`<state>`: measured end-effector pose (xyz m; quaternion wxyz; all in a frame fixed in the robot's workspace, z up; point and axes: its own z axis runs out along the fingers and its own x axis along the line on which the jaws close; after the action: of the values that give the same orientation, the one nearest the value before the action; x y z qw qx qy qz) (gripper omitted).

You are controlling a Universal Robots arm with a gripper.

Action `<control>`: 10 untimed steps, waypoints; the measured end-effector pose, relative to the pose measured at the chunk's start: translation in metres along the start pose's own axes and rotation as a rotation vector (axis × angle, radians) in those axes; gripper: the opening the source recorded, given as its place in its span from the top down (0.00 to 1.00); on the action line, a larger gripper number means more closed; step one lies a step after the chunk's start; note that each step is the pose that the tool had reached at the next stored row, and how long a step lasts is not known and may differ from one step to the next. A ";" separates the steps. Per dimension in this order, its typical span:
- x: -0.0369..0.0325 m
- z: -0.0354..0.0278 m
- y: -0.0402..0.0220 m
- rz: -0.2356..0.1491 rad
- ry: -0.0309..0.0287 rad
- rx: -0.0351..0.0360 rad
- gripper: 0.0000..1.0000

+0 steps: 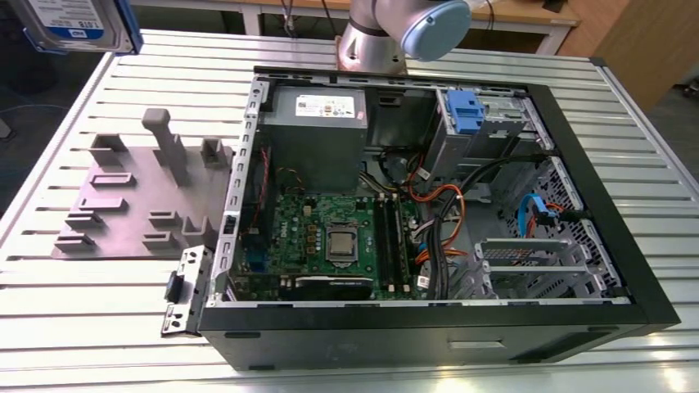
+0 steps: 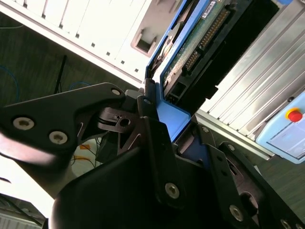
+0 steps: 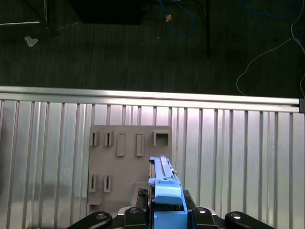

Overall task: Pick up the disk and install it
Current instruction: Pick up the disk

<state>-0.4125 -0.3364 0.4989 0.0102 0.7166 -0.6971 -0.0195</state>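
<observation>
Slatted metal surface [image 1: 98,327] carries an open computer case [image 1: 437,332] and a grey fixture plate [image 1: 123,206]; the gripper [image 2: 169,119] holds the disk [image 3: 164,186] above the plate, fingers [image 2: 155,143] pinching its blue carrier

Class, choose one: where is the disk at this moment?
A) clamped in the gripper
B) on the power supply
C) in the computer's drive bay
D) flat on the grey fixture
A: in the first wrist view the gripper clamps the disk by its blue carrier, above the table.
</observation>
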 end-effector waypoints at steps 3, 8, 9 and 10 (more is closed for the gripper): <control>0.0000 -0.0001 -0.0013 0.000 0.0000 -0.0001 0.63; 0.0001 -0.0001 -0.0036 0.000 0.0000 0.0000 0.63; 0.0001 -0.0001 -0.0041 0.000 0.0000 0.0000 0.63; 0.0001 -0.0002 -0.0046 0.000 0.0000 -0.0001 0.63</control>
<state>-0.4079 -0.3364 0.4990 0.0102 0.7166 -0.6971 -0.0195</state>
